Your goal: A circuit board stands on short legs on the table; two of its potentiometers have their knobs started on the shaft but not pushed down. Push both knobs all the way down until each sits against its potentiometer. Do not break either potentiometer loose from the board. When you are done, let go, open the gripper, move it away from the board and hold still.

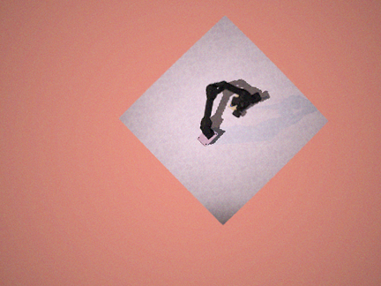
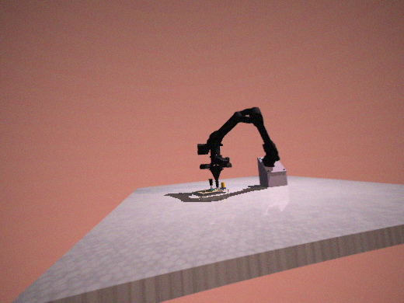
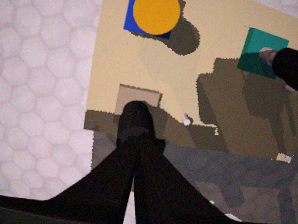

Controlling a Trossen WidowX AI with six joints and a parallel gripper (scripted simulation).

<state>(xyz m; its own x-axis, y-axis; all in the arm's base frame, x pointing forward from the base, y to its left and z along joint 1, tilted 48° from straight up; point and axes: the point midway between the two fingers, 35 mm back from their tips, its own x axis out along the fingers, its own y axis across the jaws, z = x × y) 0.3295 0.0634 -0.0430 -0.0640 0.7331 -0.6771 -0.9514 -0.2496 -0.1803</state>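
The circuit board is tan and stands on short legs. A teal potentiometer carries a black knob, with pale shaft showing between them. A blue potentiometer carries an orange knob, with no clear gap visible. A pinkish-grey potentiometer has another black knob above it; its seating is hidden. My gripper is shut and empty, pointing down with its fingertips at that knob's top. Whether they touch it cannot be told.
A small pale post stands on the board between the pinkish-grey and teal potentiometers. The arm's pale base box stands on the table. The arm hides most of the board in the top view.
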